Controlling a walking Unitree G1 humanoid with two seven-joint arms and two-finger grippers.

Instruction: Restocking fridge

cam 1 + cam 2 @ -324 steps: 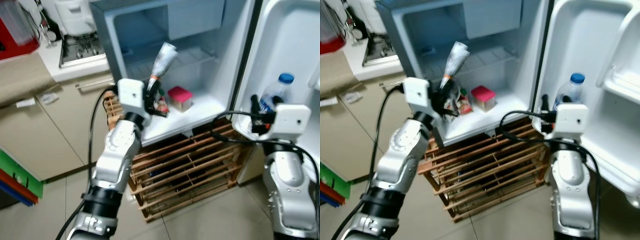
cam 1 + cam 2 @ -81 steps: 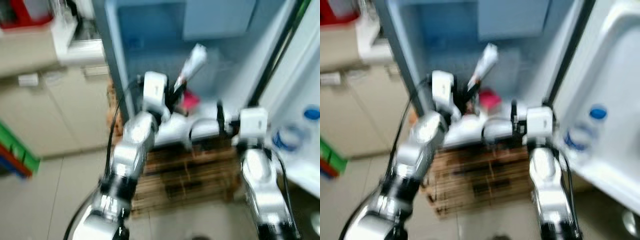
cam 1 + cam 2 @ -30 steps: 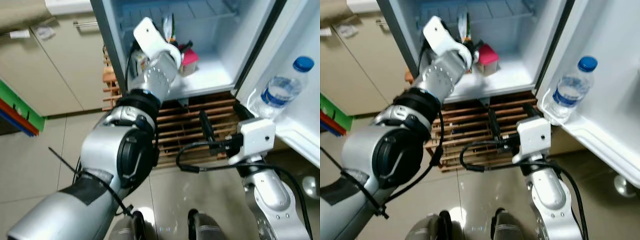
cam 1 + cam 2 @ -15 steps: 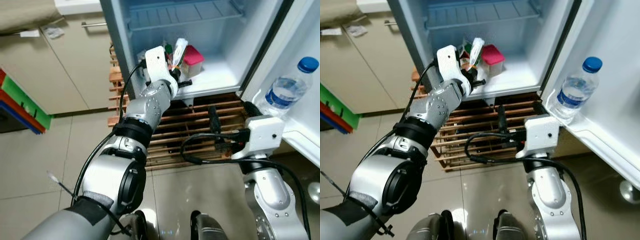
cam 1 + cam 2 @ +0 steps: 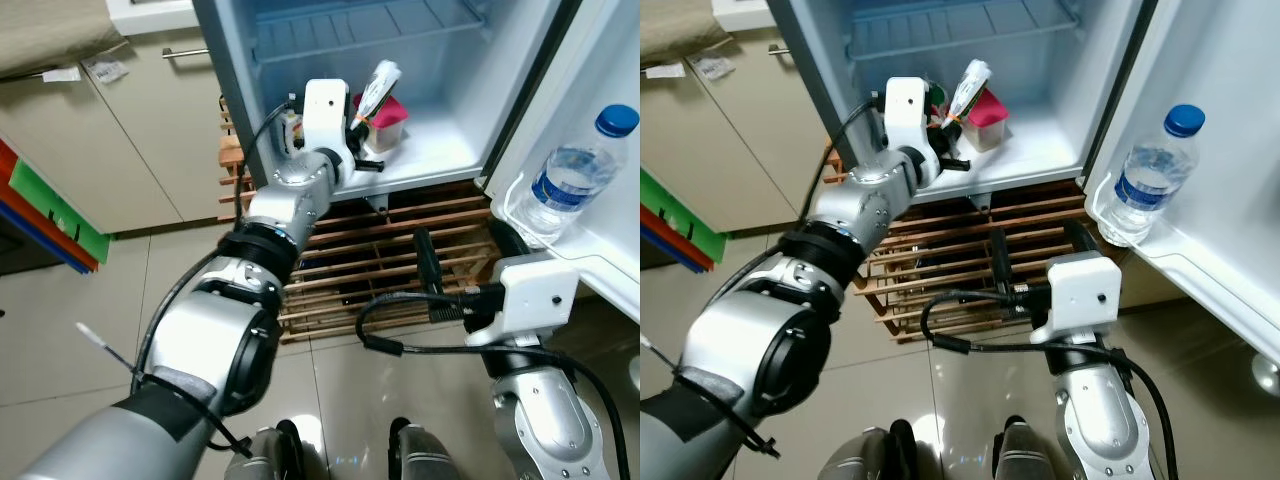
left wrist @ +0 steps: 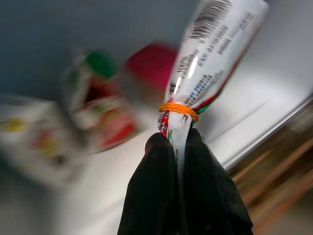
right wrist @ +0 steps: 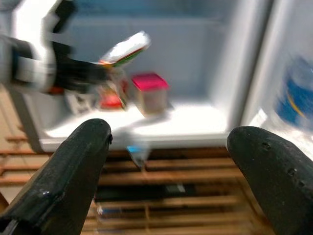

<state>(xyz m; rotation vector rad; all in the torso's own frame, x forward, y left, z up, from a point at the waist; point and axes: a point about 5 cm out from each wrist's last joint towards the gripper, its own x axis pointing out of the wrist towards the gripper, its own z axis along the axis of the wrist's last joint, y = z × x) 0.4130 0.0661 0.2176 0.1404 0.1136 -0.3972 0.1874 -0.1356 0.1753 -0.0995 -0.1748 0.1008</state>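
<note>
The open fridge (image 5: 440, 150) fills the upper half of the head views, its door (image 5: 1230, 120) swung out at the right edge with a water bottle (image 5: 1148, 170) standing in the door shelf. Below the fridge floor a wooden slatted crate (image 5: 400, 270) sits on the tiled floor.

The left arm (image 5: 280, 215) stretches up the middle of the frame from the lower left, nearly straight, its white wrist block at the fridge's front lip. The left gripper (image 6: 176, 144) is closed tight on a twisted plastic packet (image 6: 210, 63) — the two black fingers (image 6: 156, 181) pinch its neck just under an orange rubber band (image 6: 179, 108), and the printed, barcoded end sticks up and away at a tilt. The packet hangs over the bottom shelf (image 5: 1030, 150), just beside a pink-lidded container (image 5: 390, 120); other blurred red-and-green packs (image 6: 105, 117) lie on the shelf near it.

The right arm (image 5: 1095, 400) rises from the lower right, bent, holding the right gripper (image 7: 166, 161) out in front of the crate, low in the frame. Its fingers stand wide apart, holding nothing — the fridge shelf shows between them.
</note>
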